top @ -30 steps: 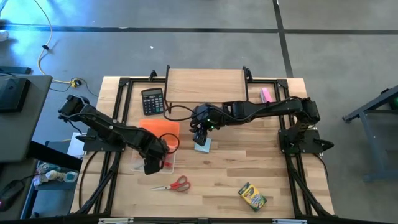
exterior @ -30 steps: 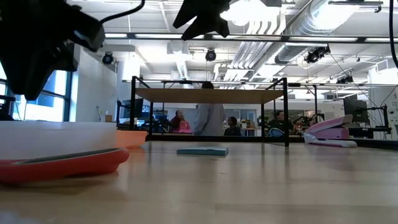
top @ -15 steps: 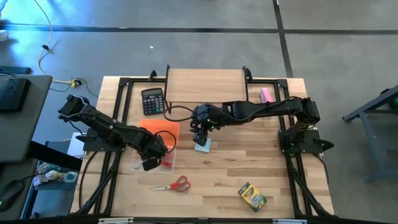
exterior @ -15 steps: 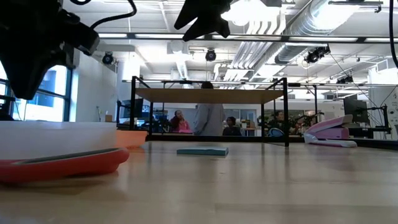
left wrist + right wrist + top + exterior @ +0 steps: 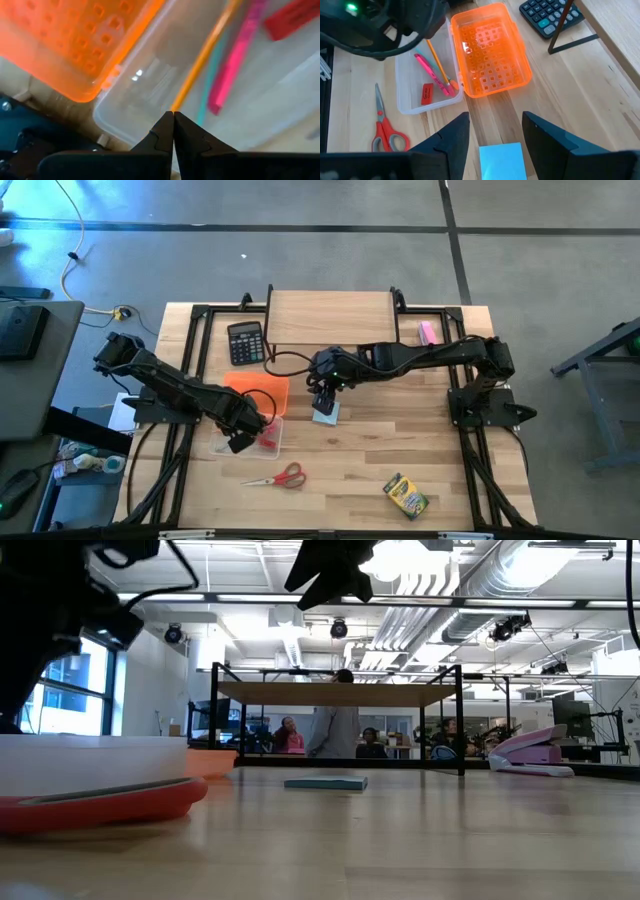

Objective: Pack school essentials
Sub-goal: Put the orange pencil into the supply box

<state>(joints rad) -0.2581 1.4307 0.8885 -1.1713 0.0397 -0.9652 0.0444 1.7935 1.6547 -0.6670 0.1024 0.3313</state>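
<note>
Left tool (image 5: 238, 443) hangs over the clear plastic box (image 5: 222, 447), its two fingers pressed together with nothing between them; in its wrist view the closed tips sit right over the end of the orange pencil (image 5: 200, 62) lying in the box. Beside that pencil in the box lie a green pencil (image 5: 212, 75), the pink-red pen (image 5: 235, 62) and the tiny red eraser (image 5: 292, 17). An orange perforated lid (image 5: 490, 50) lies touching the box on its far side.

Right tool (image 5: 322, 402) hovers well above the light blue square notepad (image 5: 502, 160), which lies flat on the wooden surface (image 5: 400, 450) near the middle; the fingers stand apart on either side of the pad and grasp nothing.

Red-handled scissors (image 5: 278, 476) lie on the surface nearer the front edge, apart from the box. Farther right near the front lies the yellow-green crayon box (image 5: 405, 495). A black calculator (image 5: 245, 342) rests near the back left, next to a raised wooden shelf (image 5: 330, 317), and a pink stapler (image 5: 428, 332) lies at the back right.
</note>
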